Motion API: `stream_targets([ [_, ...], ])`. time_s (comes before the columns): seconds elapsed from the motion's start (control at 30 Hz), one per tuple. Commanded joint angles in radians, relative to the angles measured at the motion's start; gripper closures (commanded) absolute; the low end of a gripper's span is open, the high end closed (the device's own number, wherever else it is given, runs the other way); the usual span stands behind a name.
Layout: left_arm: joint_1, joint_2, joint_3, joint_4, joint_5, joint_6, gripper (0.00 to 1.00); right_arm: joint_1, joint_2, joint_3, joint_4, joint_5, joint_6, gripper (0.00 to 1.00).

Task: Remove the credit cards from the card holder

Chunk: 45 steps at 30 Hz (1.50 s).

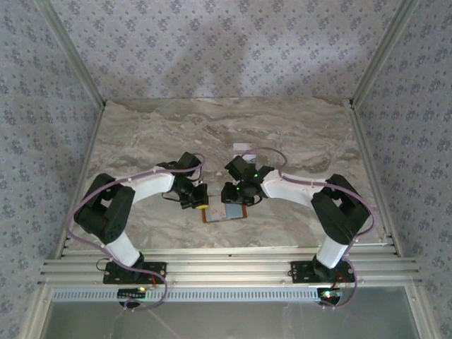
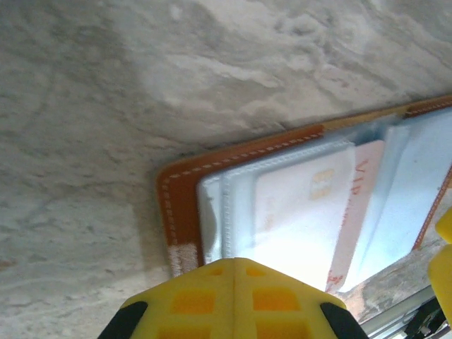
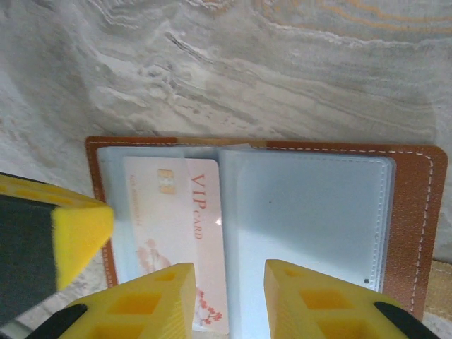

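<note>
- Two grippers meet over the open holder (image 1: 224, 213), which lies flat on the marbled worktop (image 3: 247, 70) near my edge, between the arms.
- From the right wrist I see the holder spread open, brown leather border round clear sleeves.
- One card (image 3: 169, 233), pale with a gold chip and "VIP CARD" in red, sits in the sleeve on the left of that view.
- My right gripper (image 3: 229, 282) is released. Its fingers stand apart over the holder's middle.
- That gap takes in the card's near right corner and the fold between the two sleeves. The rest of the card lies beyond and left of the finger on that side.
- I cannot tell whether those fingers touch the sleeve or hang just above it.
- My left gripper (image 2: 233, 272) is clenched, its yellow fingers pressed together with most likely something thin between them.
- It sits at the holder's left edge close to a stitched corner, with the card just beyond its tips.
- I cannot tell whether it presses on the leather.
- From the right wrist, one of its fingers overlaps the holder's left border, just beside the card.
</note>
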Motion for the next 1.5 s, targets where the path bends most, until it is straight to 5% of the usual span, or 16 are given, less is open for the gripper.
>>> stream_targets([
  [0.0, -0.03, -0.025, 0.031, -0.05, -0.018, -0.009, 0.96, -0.01, -0.024, -0.016, 0.039, -0.052, 0.02, 0.67],
  [1.13, -0.04, 0.114, -0.049, -0.02, -0.103, 0.043, 0.97, -0.038, 0.148, 0.008, 0.092, -0.247, -0.074, 0.68],
  [1.47, -0.04, 0.115, -0.052, -0.02, -0.108, 0.041, 0.97, -0.078, 0.12, -0.114, 0.347, -0.418, 0.015, 0.71],
])
